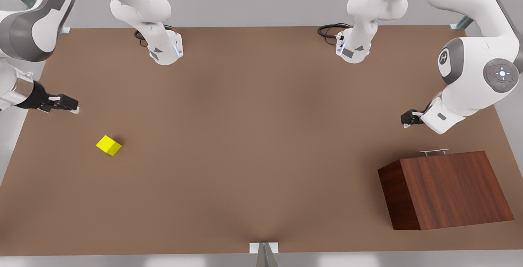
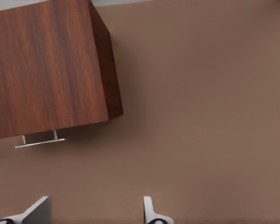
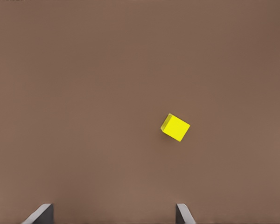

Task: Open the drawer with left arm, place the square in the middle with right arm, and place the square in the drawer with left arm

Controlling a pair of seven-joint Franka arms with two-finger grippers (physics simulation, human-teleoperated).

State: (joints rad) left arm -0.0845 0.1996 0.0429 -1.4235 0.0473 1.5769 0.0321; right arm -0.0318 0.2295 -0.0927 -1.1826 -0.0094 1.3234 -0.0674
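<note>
Meanwhile both end effectors hover open; drawer (image 1: 434, 152) closed.

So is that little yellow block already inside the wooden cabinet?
No, the yellow block lies on the bare table, far from the wooden cabinet.

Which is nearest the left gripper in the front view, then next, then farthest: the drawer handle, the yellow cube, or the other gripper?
From the left gripper, on the front view's right:
1. Handle, just below it, on the cabinet's edge.
2. Cube, far across on the left.
3. Right gripper, farther left still, by the table's edge.
</note>
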